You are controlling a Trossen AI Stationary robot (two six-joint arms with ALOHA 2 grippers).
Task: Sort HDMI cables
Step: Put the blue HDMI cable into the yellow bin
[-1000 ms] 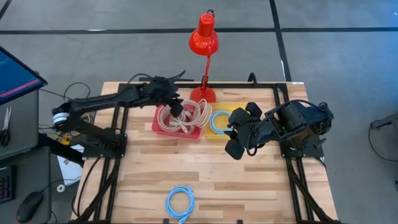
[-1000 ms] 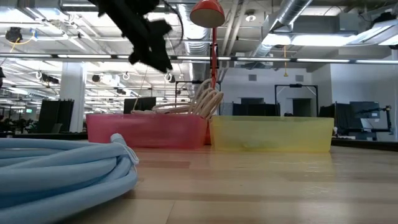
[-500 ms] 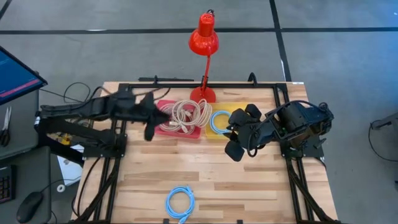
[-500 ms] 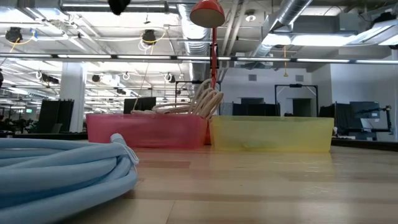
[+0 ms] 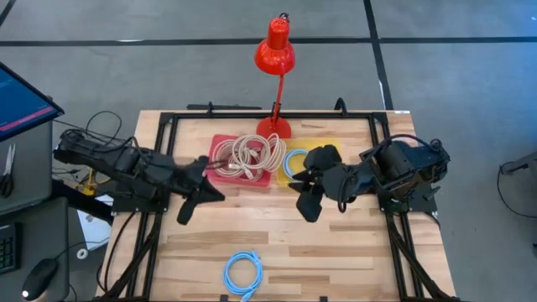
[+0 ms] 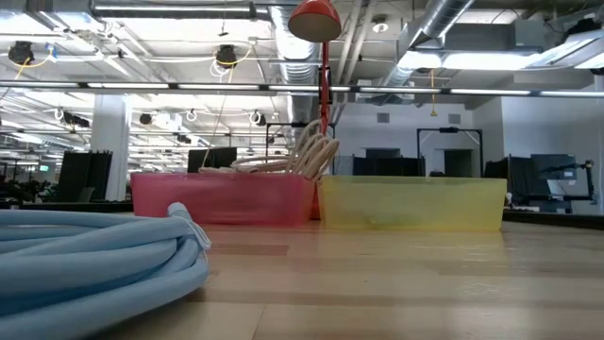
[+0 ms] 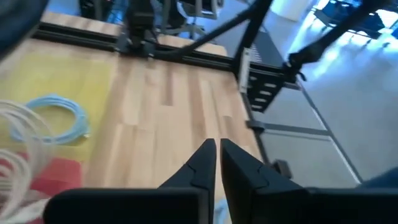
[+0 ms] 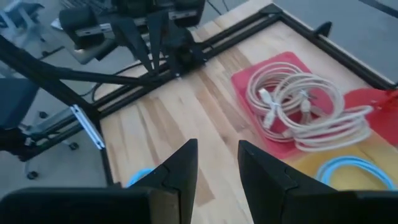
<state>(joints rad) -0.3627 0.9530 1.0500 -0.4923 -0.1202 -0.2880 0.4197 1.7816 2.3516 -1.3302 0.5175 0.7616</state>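
Observation:
Several beige HDMI cables (image 5: 249,155) lie coiled in a heap in the red tray (image 5: 220,174); some loops stick up over its rim (image 6: 316,151). One light blue coil (image 5: 296,163) lies in the yellow tray (image 5: 323,144). Another light blue coil (image 5: 243,273) lies flat on the table near its front edge and shows big in the low view (image 6: 94,255). My left gripper (image 7: 217,152) is shut and holds nothing; it hangs over the table (image 5: 197,197) left of the red tray. My right gripper (image 8: 214,158) is open and bare, in front of the yellow tray (image 5: 304,197).
A red desk lamp (image 5: 275,49) stands with its base (image 5: 273,127) right behind the two trays. Black frame rails (image 5: 164,168) run along the table's left and right sides. Bare wood lies between the trays and the front blue coil.
My left gripper has drawn back from above the red tray toward the table's left and near side, and has dropped out of the low view. My right gripper has shifted a little toward the table's left. The cables have stayed where they were.

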